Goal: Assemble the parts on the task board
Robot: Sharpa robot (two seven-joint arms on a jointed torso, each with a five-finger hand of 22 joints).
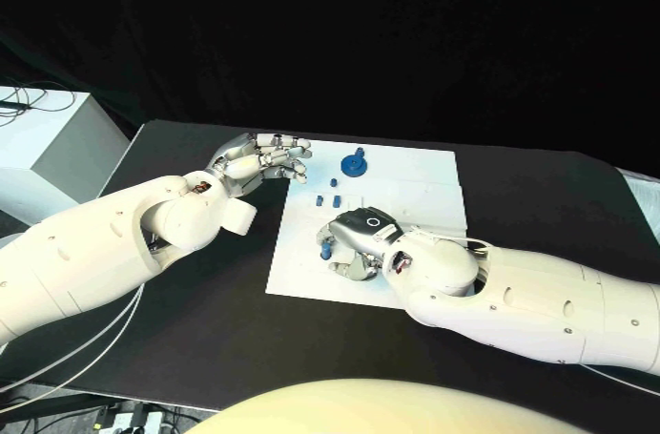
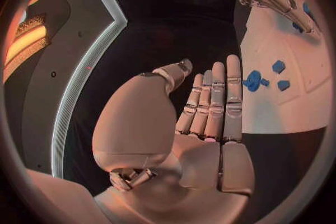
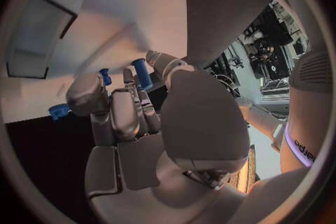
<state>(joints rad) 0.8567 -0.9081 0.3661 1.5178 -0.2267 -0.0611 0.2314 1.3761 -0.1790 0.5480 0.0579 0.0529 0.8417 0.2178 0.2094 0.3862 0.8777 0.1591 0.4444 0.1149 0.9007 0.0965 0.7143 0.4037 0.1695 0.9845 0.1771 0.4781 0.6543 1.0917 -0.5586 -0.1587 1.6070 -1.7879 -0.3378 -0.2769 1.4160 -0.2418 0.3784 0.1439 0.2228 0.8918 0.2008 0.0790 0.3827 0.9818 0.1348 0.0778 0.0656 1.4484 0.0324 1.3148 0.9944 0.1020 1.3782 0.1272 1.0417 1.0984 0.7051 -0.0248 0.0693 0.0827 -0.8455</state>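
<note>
left hand [image 1: 261, 157] fingers together, holding nothing, beside task board [image 1: 413, 181] | right hand [image 1: 360, 238] fingers clamped on blue peg [image 3: 142, 73]

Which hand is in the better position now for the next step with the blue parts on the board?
Likely the right hand: it is over the task board, fingers at a blue part. The left hand is open beside the board's edge, holding nothing.
</note>
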